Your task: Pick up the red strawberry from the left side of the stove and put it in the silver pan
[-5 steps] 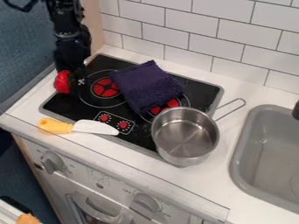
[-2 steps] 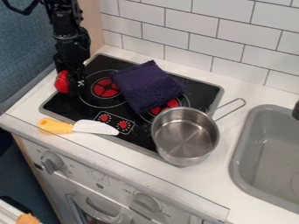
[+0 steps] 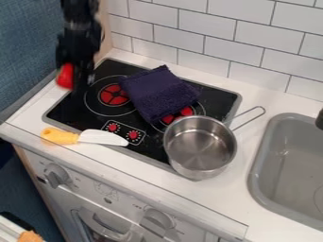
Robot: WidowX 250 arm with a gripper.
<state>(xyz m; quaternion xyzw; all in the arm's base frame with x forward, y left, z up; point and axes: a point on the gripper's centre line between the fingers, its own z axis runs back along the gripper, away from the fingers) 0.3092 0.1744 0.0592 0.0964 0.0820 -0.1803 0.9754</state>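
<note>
"Hand (image 3: 80, 86) at ten o'clock in the view. How open?"

"Can't tell, nor whether it grips the rounded red thing (image 3: 64, 76) right at its nine o'clock side."

"And outward from the hand?"

"Folded purple cloth (image 3: 157, 93) at three, on the black cooktop (image 3: 62, 109). Yellow-handled knife (image 3: 101, 137) at six, blade pointing to three. Steel pot (image 3: 199, 144) at four, handle between one and two. Farther out at four, a grey sink (image 3: 254, 182)."

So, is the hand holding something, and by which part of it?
It seems so: the red object, by its side nearest the stovetop. The hand hides the exact hold.
</note>
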